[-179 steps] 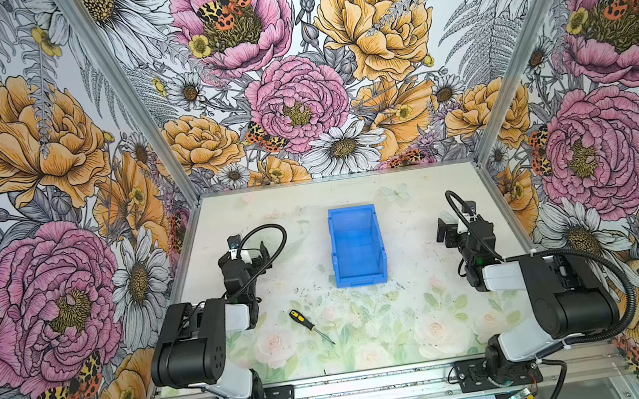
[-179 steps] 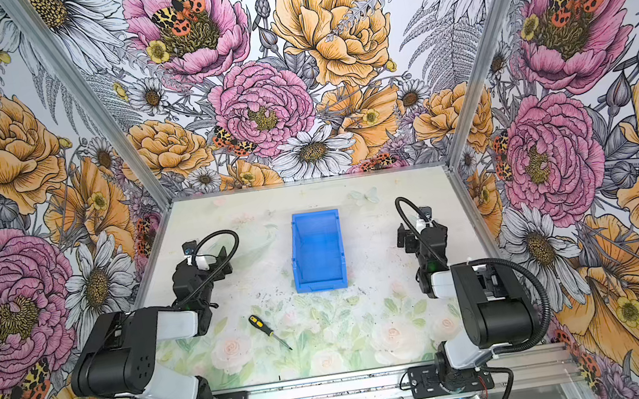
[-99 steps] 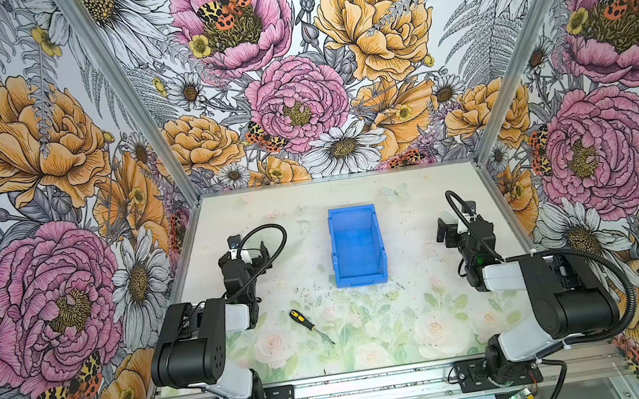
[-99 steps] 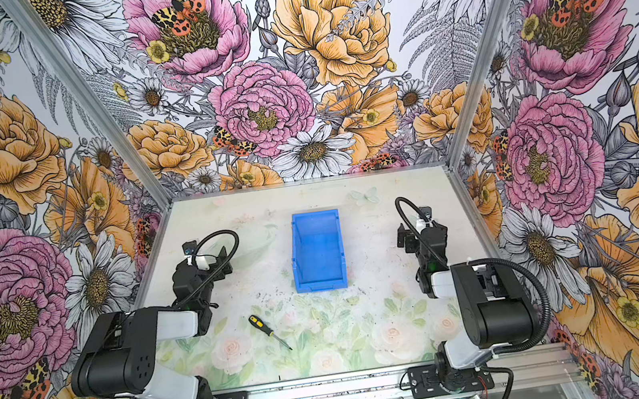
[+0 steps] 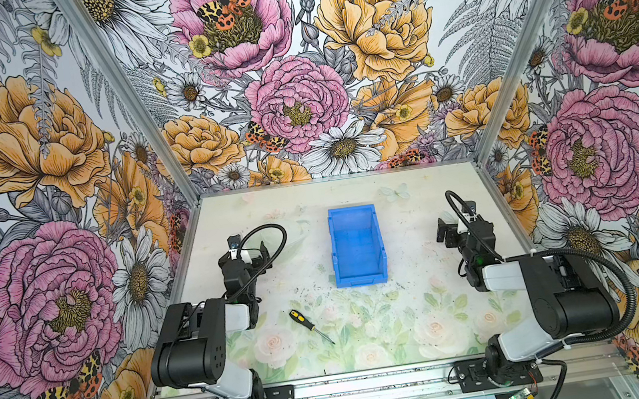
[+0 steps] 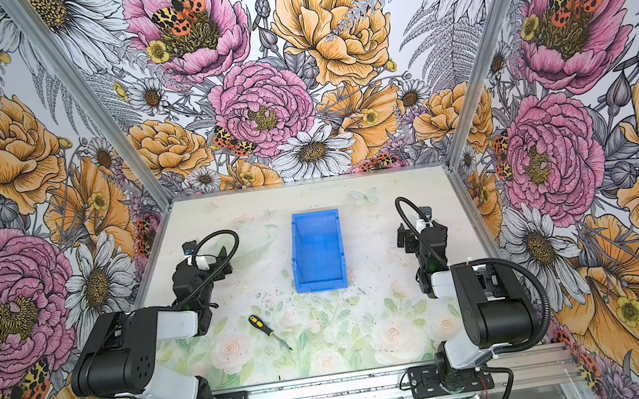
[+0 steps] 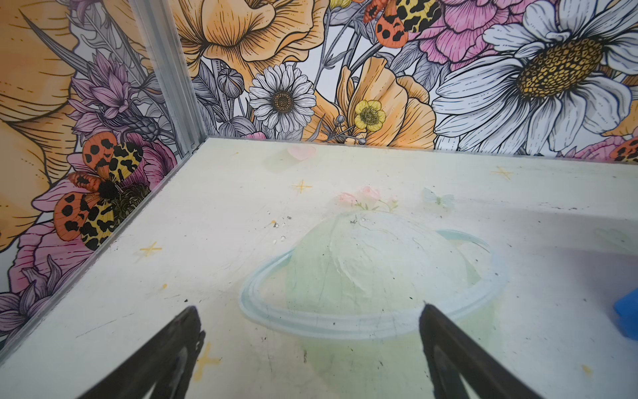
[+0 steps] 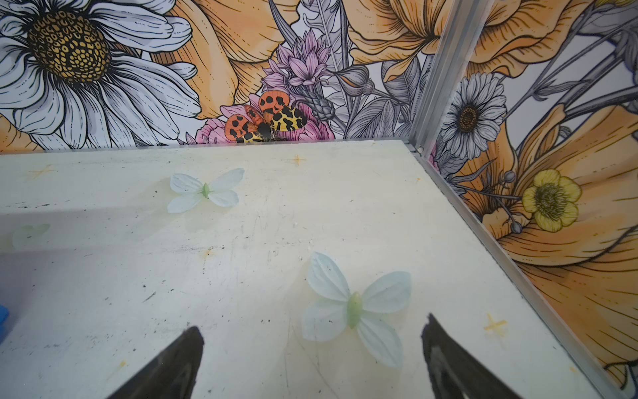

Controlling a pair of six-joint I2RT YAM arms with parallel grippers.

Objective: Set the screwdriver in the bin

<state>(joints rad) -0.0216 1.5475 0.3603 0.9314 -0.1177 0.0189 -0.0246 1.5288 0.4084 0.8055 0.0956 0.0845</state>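
The screwdriver [image 5: 310, 326] [image 6: 269, 331], with a black-and-yellow handle and a thin dark shaft, lies flat on the table in front of the bin, handle toward the left arm. The blue bin [image 5: 357, 246] [image 6: 318, 250] stands mid-table with nothing in it, its low lip facing the front; a corner of the bin [image 7: 627, 317] shows in the left wrist view. My left gripper [image 5: 246, 249] [image 7: 309, 323] is open and empty, left of the bin and behind the screwdriver. My right gripper [image 5: 450, 227] [image 8: 312, 331] is open and empty, right of the bin.
The floral-printed table [image 5: 370, 340] is enclosed by flowered walls with aluminium corner posts [image 7: 169, 76] [image 8: 445, 72]. Both folded arms [image 5: 198, 342] [image 5: 552, 291] rest near the front rail [image 5: 376, 386]. Printed butterflies [image 8: 355, 307] lie under the right gripper.
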